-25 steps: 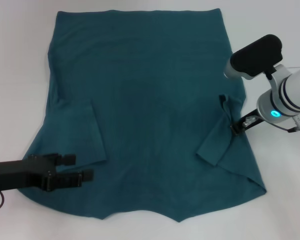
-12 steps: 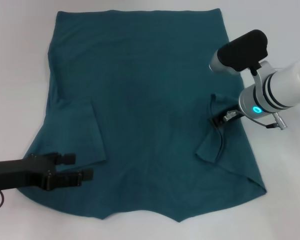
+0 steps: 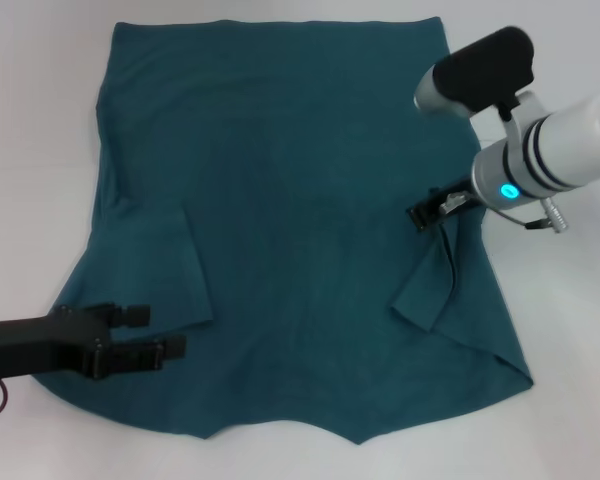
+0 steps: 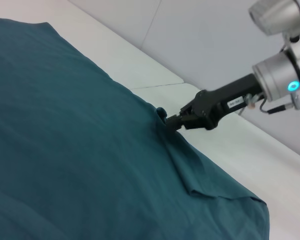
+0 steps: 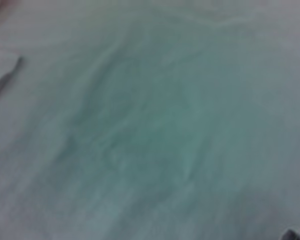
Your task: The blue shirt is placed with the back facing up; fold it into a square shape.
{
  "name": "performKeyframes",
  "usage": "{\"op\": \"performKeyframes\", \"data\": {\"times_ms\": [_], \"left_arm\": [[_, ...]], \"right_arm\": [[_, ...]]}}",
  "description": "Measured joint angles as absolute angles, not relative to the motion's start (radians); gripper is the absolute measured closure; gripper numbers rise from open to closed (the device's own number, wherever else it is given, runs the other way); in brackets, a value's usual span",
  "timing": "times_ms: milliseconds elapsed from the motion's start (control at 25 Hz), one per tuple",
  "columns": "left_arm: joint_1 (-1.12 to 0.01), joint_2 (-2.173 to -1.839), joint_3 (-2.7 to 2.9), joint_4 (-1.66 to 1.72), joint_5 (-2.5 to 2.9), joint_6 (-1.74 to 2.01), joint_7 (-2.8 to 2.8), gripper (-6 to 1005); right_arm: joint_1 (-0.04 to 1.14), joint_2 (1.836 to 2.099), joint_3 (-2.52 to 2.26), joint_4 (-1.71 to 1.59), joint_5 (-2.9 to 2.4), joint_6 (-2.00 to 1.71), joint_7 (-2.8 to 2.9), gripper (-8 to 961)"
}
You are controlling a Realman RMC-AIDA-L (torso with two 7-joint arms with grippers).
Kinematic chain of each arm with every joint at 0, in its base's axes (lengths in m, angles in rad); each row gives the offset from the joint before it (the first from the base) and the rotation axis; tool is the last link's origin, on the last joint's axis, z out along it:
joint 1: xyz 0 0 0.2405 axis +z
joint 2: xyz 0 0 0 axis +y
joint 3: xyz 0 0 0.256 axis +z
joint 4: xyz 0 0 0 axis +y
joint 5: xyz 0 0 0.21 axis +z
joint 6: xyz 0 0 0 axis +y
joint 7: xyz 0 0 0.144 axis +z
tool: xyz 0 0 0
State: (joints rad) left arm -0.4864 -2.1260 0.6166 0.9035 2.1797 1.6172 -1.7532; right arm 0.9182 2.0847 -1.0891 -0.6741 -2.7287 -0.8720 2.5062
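Note:
The blue shirt lies spread flat on the white table, hem at the far side. Its left sleeve is folded in onto the body. My right gripper is shut on the right sleeve, holding it pulled inward over the shirt's right side. In the left wrist view the right gripper pinches a raised peak of the shirt. The right wrist view shows only close teal fabric. My left gripper is open, low over the shirt's near left corner.
The white table surrounds the shirt on all sides, with bare surface to the left and to the right. A pale wall stands behind the table in the left wrist view.
My right gripper has moved left and slightly away from me, drawing the right sleeve further in over the shirt. The left arm has not moved.

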Motion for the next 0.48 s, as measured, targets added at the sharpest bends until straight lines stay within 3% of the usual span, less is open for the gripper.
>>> {"op": "performKeyframes", "data": {"times_ms": [280,480], "left_arm": [[-0.485,-2.126,0.617,0.903,2.18,1.615,-1.753,136],[-0.486,-2.124,0.617,0.902,2.18,1.611,-1.753,136]], "right_arm": [[0.908,2.091,-1.096,-0.803,-2.916,-1.057,2.687,943],[0.887,2.095,-1.147,-0.809,-2.924,-1.094,2.765,770]]}}
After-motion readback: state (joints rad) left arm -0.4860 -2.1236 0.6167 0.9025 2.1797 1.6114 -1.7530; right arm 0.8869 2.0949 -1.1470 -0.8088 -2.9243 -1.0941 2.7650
